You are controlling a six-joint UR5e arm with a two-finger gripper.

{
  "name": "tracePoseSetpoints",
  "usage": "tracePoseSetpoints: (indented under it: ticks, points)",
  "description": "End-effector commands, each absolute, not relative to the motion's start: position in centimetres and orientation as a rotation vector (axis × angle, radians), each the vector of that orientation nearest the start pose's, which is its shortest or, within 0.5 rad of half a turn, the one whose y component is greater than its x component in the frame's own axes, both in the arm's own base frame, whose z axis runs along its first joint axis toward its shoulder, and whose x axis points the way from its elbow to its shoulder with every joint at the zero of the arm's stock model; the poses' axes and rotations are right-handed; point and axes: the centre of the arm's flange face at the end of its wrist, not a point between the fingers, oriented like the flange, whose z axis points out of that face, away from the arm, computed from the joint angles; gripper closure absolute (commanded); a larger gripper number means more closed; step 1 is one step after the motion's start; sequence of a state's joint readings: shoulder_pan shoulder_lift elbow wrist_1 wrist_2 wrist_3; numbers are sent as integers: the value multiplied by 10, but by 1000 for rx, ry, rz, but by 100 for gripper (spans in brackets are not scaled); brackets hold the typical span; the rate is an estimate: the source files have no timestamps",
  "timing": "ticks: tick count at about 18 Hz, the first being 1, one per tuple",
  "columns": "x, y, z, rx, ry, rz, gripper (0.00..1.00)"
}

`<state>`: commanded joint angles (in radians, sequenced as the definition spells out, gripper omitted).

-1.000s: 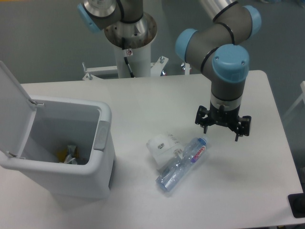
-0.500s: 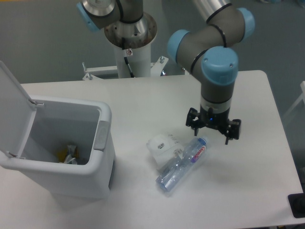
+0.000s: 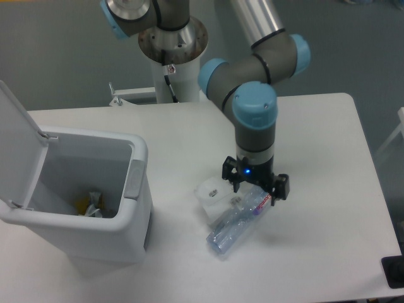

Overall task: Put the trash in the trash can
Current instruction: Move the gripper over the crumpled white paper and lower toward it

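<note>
Claw (image 3: 255, 186) hangs over bottle's cap end, jaws apart, nothing held; bottle (image 3: 237, 223) lies on table (image 3: 328, 208) touching wad (image 3: 213, 194), well right of open bin (image 3: 95, 189); descent should straddle bottle alone, clear of wad, before closing.

Here's the arm: smooth silver-grey metal tube links (image 3: 255, 19) joined by dark grey rounded joint housings (image 3: 252, 63), each closed with a pale blue cap (image 3: 254, 104). The wrist section is a grey cylinder with a thin black ring round it. At its tip, a small black two-finger pincer (image 3: 255, 185), a blue light glowing on its body. Behind, a white cylindrical pedestal (image 3: 175, 63) topped by a steel flange, a black cable running down its front.
</note>
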<state>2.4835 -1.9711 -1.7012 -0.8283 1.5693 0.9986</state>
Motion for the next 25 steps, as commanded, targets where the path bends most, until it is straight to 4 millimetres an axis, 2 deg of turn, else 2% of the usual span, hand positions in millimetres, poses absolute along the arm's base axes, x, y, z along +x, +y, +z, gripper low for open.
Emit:
tracePoseSetpoints:
  ticks: [3,12,17,19,20,21,23,25]
  points:
    - [-395,498,272,-3010,171,238,0]
    - [-352,505,241,-3052,272,157,0]
    - [-346,513,224,-3066,297,131,0]
    - [-337,519,218,-3072,321,117,0]
    - [-334,520,215,-3077,324,111,3]
    - [-333,520,213,-3081,324,103,13]
    - [-325,524,211,-3084,351,89,38]
    - [-321,522,212,-3101,356,59,68]
